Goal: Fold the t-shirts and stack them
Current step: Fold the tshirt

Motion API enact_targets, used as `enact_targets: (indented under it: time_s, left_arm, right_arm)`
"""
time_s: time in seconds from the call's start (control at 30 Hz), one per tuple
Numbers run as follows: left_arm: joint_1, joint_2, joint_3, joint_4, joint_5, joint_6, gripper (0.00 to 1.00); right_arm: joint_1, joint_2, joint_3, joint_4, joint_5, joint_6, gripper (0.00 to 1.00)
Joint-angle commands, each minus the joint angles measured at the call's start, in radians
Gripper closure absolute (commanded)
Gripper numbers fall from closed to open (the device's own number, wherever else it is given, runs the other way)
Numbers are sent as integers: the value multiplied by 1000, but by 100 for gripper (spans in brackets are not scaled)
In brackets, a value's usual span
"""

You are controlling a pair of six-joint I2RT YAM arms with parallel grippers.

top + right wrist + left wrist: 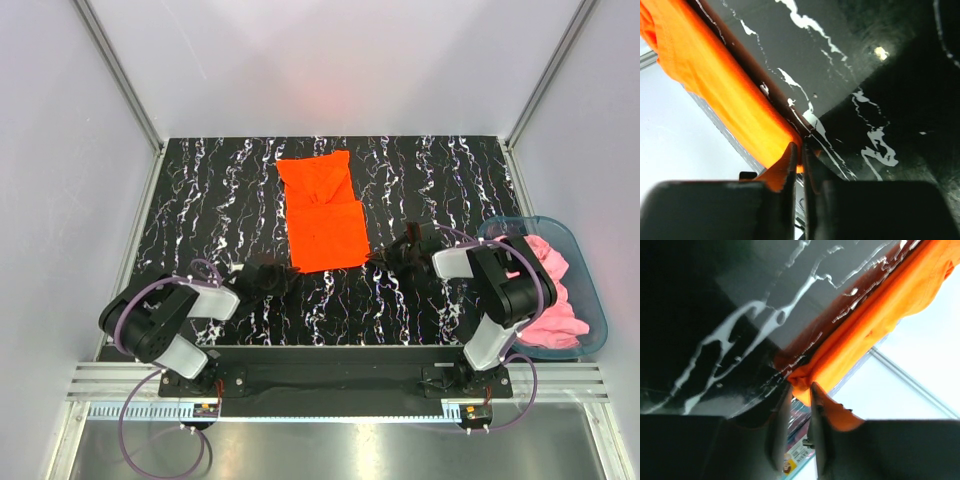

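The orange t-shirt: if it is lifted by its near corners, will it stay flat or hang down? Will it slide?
Likely floppy: the orange t-shirt lies in soft, wrinkled layers, so it should sag between the left tool and right tool pinching its corners. It looks thin, so probably light. The glossy table may let it slide.

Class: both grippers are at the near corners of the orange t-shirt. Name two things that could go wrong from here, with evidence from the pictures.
1. The left gripper and right gripper each seem to pinch only a thin bit of the orange t-shirt at its corner, so the cloth could slip out when lifted.
2. The shirt's far part lies skewed against the near layer, so a further fold may come out crooked.
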Motion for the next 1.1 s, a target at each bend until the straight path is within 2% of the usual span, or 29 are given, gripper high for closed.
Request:
enact_targets:
  time_s: [0.0, 0.03, 0.07, 0.27, 0.43, 0.47, 0.6, 0.7, 0.93, 1.07]
  left_arm:
    - [7, 54, -32, -112, -69, 47, 84]
    - [5, 53, -29, -115, -66, 56, 98]
    - [5, 50, -26, -128, -55, 64, 100]
    - [-10, -82, -52, -212, -9, 146, 100]
    - [-110, -341, -95, -402, -43, 115, 100]
    - [-154, -383, -99, -493, -59, 104, 100]
    - [-301, -623, -128, -657, -127, -11, 100]
    - [-435, -717, -118, -779, -182, -82, 100]
    - [-761, -768, -50, -938, -297, -316, 100]
    - [-843, -739, 31, -994, -355, -343, 100]
  right_arm:
    - [10, 27, -3, -79, 70, -40, 93]
    - [9, 21, -1, -89, 65, -53, 100]
    - [10, 5, -6, -98, 53, -60, 100]
    - [10, -167, -63, -216, 28, -103, 100]
    - [23, -327, -135, -327, -9, -105, 100]
    - [38, -386, -167, -345, -16, -102, 100]
    - [87, -554, -245, -450, -26, -80, 100]
    - [153, -699, -294, -542, -18, -34, 100]
    - [230, -1011, -300, -827, -10, 38, 100]
    - [243, -1083, -278, -921, -35, 42, 100]
